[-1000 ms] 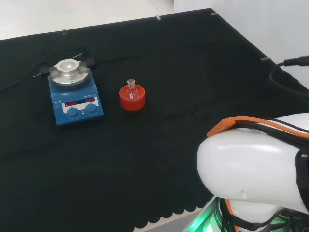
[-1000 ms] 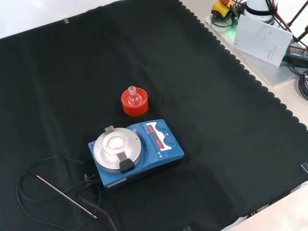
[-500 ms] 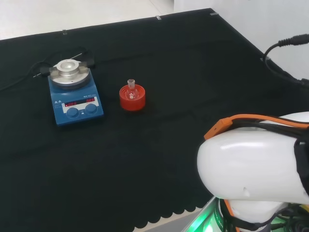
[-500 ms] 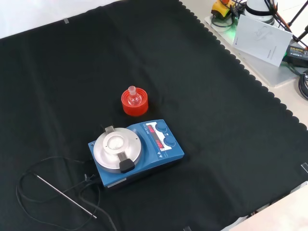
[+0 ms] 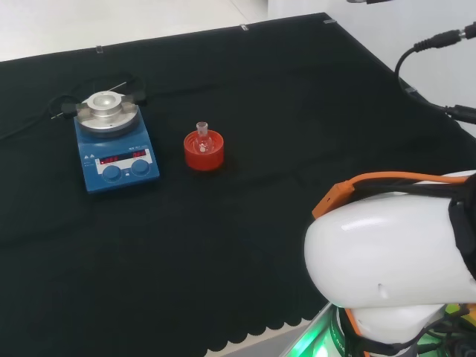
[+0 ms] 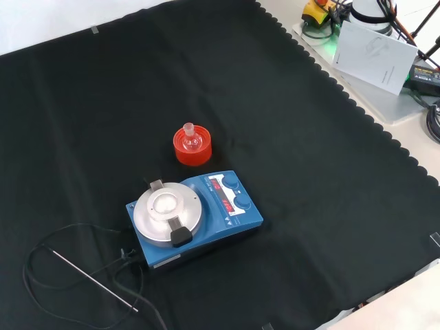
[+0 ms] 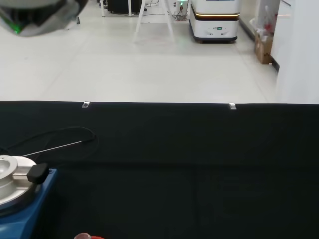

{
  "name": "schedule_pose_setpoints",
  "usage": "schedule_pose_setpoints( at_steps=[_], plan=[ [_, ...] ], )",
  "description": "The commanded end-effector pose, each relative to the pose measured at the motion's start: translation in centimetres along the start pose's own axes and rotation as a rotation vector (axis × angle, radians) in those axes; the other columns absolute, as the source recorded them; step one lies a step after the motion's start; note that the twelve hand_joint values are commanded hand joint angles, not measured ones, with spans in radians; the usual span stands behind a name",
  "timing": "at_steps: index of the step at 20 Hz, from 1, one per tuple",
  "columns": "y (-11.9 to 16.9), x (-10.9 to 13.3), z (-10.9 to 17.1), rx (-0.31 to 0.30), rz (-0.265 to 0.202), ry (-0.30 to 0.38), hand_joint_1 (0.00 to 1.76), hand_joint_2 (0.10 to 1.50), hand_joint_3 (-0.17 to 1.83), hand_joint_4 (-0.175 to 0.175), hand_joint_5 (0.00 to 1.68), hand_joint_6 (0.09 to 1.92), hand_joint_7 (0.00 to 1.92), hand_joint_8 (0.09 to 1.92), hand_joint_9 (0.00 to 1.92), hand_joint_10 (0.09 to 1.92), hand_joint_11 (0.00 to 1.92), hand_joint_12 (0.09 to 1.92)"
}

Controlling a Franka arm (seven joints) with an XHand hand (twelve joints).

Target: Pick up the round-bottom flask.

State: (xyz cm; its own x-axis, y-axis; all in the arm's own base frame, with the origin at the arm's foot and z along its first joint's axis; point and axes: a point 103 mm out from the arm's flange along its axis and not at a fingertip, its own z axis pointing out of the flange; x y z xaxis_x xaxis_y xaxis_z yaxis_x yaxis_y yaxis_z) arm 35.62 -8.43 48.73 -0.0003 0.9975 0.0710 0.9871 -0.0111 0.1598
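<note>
Flask was at the bottom left of my wrist view, neck up

It sat upright in its red stand [image 5: 204,151] mid-table, just right of the stirrer [image 5: 114,151] in the head view. The flask [image 5: 201,132] was below and ahead; couldn't tell what my hand's fingers were doing.

Your arm's white link [image 5: 394,260] sits slightly lower in the head view, and the black cable [image 5: 431,41] has risen
</note>
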Motion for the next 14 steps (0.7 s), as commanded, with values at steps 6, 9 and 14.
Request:
schedule_pose_setpoints(
  at_steps=[6,9,14],
  plan=[
    [2.8,2.1,2.4,-0.008,-0.023,0.030,0.79,0.46,0.82,-0.119,0.42,0.13,0.34,0.87,0.40,0.97,0.11,1.51],
    [3.4,2.6,2.7,-0.023,-0.028,0.052,0.82,0.45,0.82,-0.130,0.40,0.24,0.37,0.87,0.42,0.95,0.12,1.50],
    [4.7,3.8,2.7,-0.058,-0.028,0.058,0.83,0.44,0.83,-0.145,0.30,0.56,0.41,0.88,0.43,0.94,0.13,1.49]
  ],
)
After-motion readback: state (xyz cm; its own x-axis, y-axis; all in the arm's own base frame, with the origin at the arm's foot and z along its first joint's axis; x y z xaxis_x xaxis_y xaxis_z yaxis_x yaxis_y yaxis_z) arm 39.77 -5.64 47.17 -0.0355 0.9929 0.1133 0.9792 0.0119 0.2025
